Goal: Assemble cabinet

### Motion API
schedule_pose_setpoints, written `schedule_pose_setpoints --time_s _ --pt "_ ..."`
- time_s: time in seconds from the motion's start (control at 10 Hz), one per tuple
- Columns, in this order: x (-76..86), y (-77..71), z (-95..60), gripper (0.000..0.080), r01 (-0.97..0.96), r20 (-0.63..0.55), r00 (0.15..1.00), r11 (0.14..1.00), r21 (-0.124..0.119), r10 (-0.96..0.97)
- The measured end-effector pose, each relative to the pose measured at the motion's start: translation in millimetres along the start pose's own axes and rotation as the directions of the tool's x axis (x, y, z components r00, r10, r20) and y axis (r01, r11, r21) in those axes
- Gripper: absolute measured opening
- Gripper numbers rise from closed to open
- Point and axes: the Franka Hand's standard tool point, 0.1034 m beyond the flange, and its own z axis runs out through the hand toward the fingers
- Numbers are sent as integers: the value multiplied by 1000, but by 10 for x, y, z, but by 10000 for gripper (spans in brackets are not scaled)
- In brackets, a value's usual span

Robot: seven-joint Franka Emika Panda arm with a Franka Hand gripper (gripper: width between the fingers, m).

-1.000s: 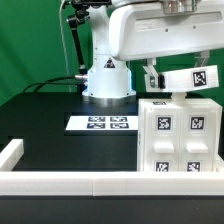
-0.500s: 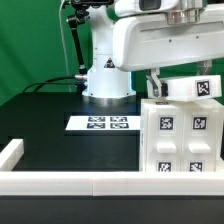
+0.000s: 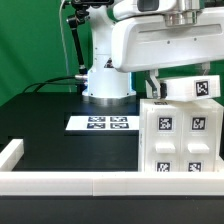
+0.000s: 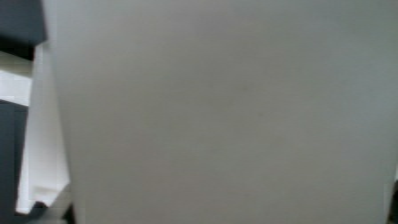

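Note:
The cabinet (image 3: 180, 135) is a large white box at the exterior view's right, with two tall doors on its front, each with two tags. A white tagged block (image 3: 196, 88) rests at the cabinet's top edge. My gripper (image 3: 162, 88) is over the block's middle and holds it; one dark finger (image 3: 154, 86) shows beside it. In the wrist view a plain white surface (image 4: 222, 110) fills nearly the whole picture and hides my fingers.
The marker board (image 3: 102, 123) lies flat on the black table in front of the robot's base (image 3: 106, 80). A low white wall (image 3: 60, 183) runs along the table's near edge, with a corner piece (image 3: 10, 152) at the exterior view's left.
The arm came down and a little to the exterior view's right with the tagged block, bringing it onto the cabinet's top. Hardly anything has moved in the last half second.

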Motion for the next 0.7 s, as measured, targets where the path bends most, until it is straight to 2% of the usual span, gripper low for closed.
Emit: schedule_pose_setpoints --time_s 0.6,0.7 --pt "0 -1 0 546 -24 0 1000 1000 0 24" --pt "2 -8 0 546 -120 -1 993 993 4 120"
